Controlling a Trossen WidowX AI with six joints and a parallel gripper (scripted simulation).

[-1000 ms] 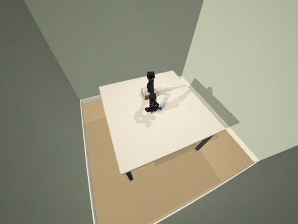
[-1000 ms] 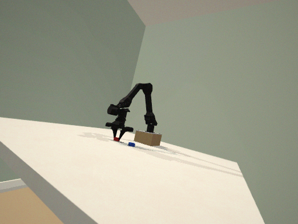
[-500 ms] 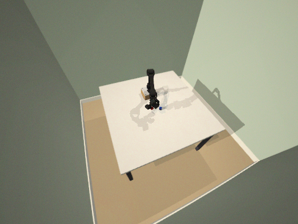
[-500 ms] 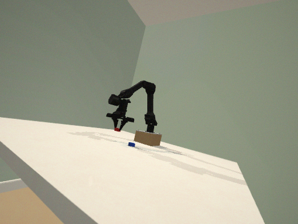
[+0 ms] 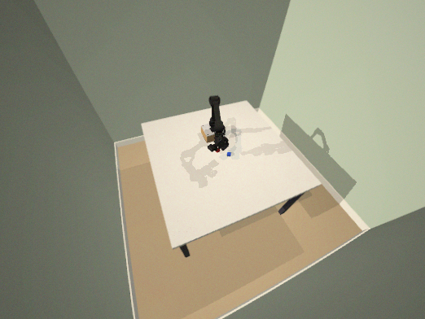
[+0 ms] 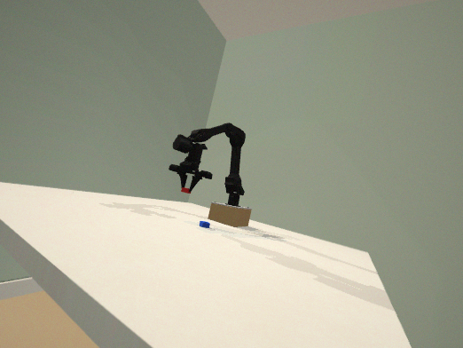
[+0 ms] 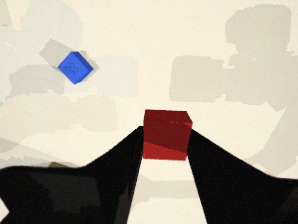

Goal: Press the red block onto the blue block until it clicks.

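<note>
Above the table (image 5: 244,195) (image 6: 177,271) (image 7: 150,15): end effector (image 5: 217,150) (image 6: 186,190) (image 7: 164,132), pointing downward.
End effector state: closed on the red block, one finger against each of two opposite sides.
Red block (image 5: 217,150) (image 6: 185,190) (image 7: 167,136): gripped at the fingertips, raised off the table, apart from the blue block.
Blue block (image 5: 229,154) (image 6: 204,225) (image 7: 75,68): resting on the table, near the red block in the top view; not joined to it.
Blue block upper face: small raised or marked details visible in the wrist view; exact form too small to tell.
Blue block orientation: turned at an angle to the red block in the wrist view.
Arm (image 5: 216,114) (image 6: 235,162): black, bent at the elbow, with the wrist section directed toward the table.
Base box (image 5: 208,136) (image 6: 229,215): wood-coloured sides, set on the table beneath the arm.
Shadows: cast across the table and around the blue block.
</note>
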